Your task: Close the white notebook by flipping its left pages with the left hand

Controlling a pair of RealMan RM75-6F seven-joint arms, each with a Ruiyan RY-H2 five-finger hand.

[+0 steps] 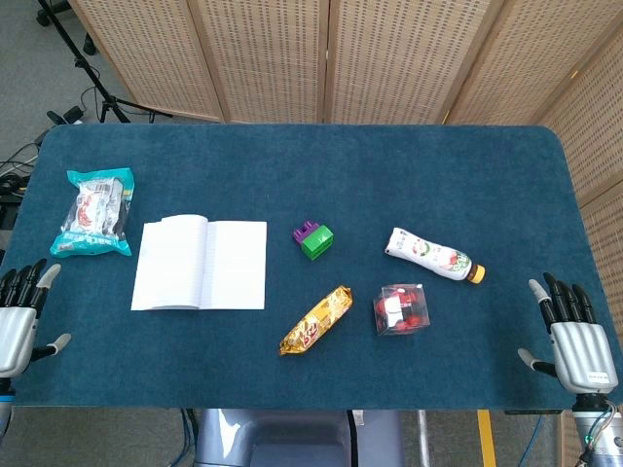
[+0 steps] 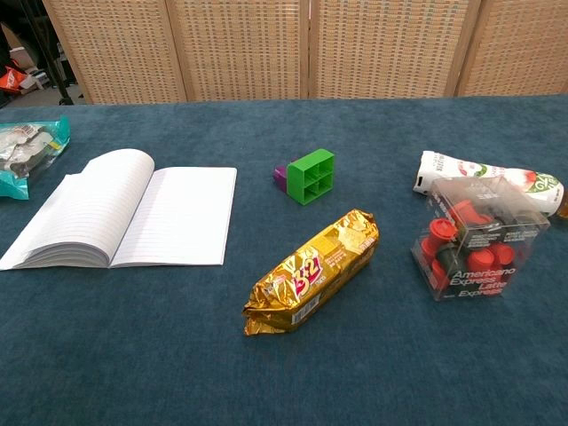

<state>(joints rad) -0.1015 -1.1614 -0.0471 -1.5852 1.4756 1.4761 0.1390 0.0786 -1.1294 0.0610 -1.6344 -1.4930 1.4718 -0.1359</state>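
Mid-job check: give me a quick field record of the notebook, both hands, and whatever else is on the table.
notebook: white lined notebook lying open, left pages bulging up
left hand: left hand at the table's near-left edge, fingers apart, holding nothing, apart from the notebook
right hand: right hand at near-right edge, fingers apart, empty
table: blue carpeted table
right of notebook: green and purple block, gold snack pack, clear box of red capsules, white bottle
left of notebook: teal packet
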